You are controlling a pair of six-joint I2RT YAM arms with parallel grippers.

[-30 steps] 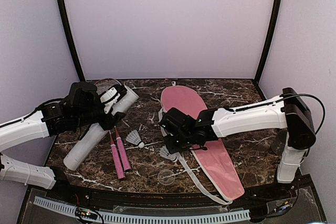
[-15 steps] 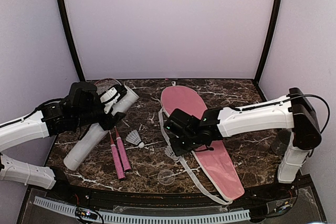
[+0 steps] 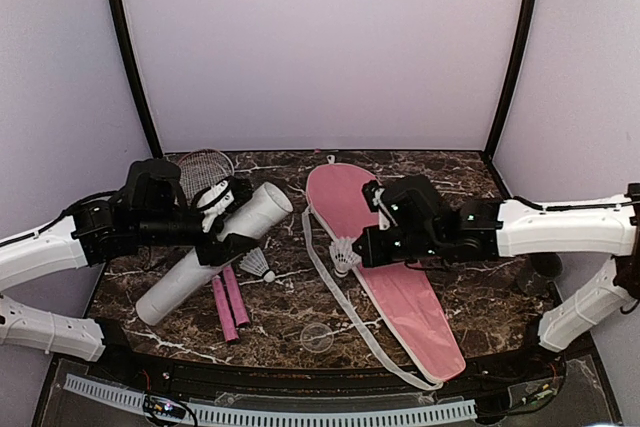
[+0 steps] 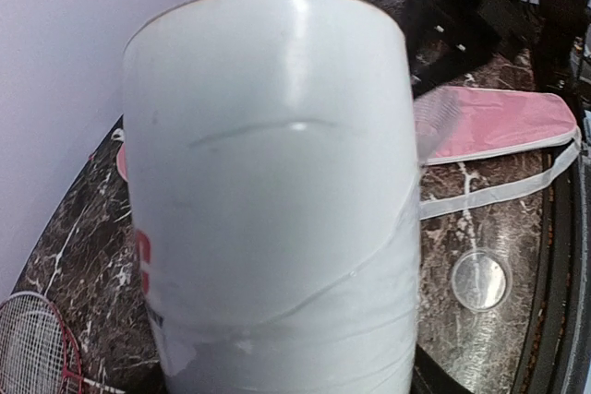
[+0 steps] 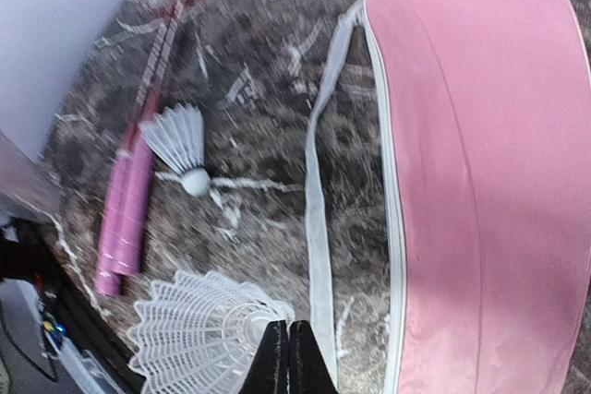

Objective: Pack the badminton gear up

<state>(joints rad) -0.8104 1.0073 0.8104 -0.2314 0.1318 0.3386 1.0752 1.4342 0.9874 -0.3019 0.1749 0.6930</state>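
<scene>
My left gripper is shut on the long white tube, holding it tilted with its open end toward the right. In the left wrist view the tube fills the frame and hides the fingers. The right gripper is shut on the feather skirt of a white shuttlecock, held above the left edge of the pink bag. Another shuttlecock lies on the table by the two pink racket handles. A red racket head shows behind the left arm.
A small clear round lid lies near the table's front edge. The bag's white strap runs along its left side toward the front. Dark posts stand at the two back corners.
The right gripper closed on the shuttlecock near the front and carried it up and right to the bag's edge. The left arm swung the tube's open end rightward.
</scene>
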